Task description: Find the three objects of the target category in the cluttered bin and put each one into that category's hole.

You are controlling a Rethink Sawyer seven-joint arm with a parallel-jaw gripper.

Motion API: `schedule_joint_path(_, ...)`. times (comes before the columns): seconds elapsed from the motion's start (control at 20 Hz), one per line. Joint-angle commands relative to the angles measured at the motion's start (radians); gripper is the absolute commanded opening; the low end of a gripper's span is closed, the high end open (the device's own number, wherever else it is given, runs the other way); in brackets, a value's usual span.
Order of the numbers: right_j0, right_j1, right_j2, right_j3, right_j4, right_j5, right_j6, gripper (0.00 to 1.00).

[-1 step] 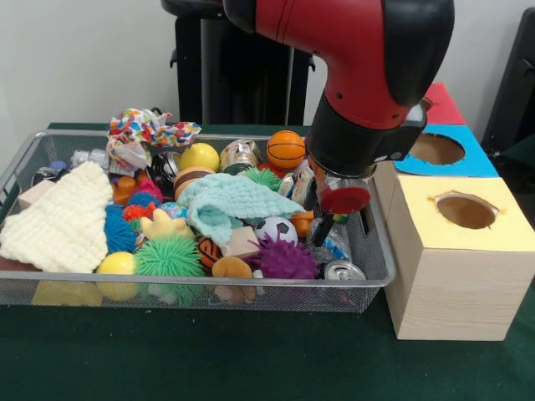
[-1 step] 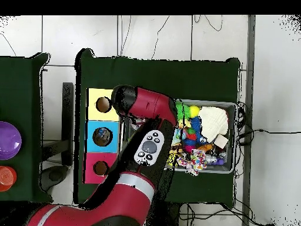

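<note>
- Arm reaches down into the right end of the wire bin (image 1: 368,276), the end nearest the boxes; the gripper (image 1: 338,225) hangs low among the clutter, just above a silver can (image 1: 343,270) lying against the bin's front right corner
- Gripper state: two dark fingers (image 1: 321,227) show below the round red part, but whether they are spread or pinching something I cannot tell; packaging behind them confuses the outline
- Target category is not stated. Judging from where the gripper sits, cans or shiny wrappers are the likely candidates: the silver can below it and a second can (image 1: 240,154) at the back of the bin beside the orange basketball (image 1: 286,149)
- Rest of bin: mint cloth (image 1: 234,203) draped over the middle, cream knitted cloth (image 1: 60,221) at the left, green spiky ball (image 1: 170,256), purple spiky ball (image 1: 284,260); the cloths may hide further targets
- Yellow-topped box (image 1: 456,267) stands just beside the bin on the desk (image 1: 209,355), hole (image 1: 466,210) open; blue box (image 1: 443,150) and red box (image 1: 441,104) stand behind it. Keeps transfers short
- Overhead view: arm covers the bin's box-side end, so the gripper is hidden there
</note>
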State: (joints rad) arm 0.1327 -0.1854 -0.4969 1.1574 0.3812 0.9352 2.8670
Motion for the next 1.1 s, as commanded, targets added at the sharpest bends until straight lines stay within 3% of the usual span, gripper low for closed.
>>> schedule_joint_path(0.05,-0.004,0.124,0.034,-0.065,-0.008,0.202,0.228,1.0)
schedule_joint_path(0.25,0.002,0.156,0.045,-0.072,0.016,0.199,0.248,1.0)
schedule_joint_path(0.5,0.005,0.227,0.057,-0.147,0.047,0.233,0.294,1.0)
schedule_joint_path(0.7,0.01,0.261,0.064,-0.169,0.077,0.15,0.314,1.0)
schedule_joint_path(1.1,0.019,0.284,0.052,-0.202,0.129,0.076,0.347,1.0)
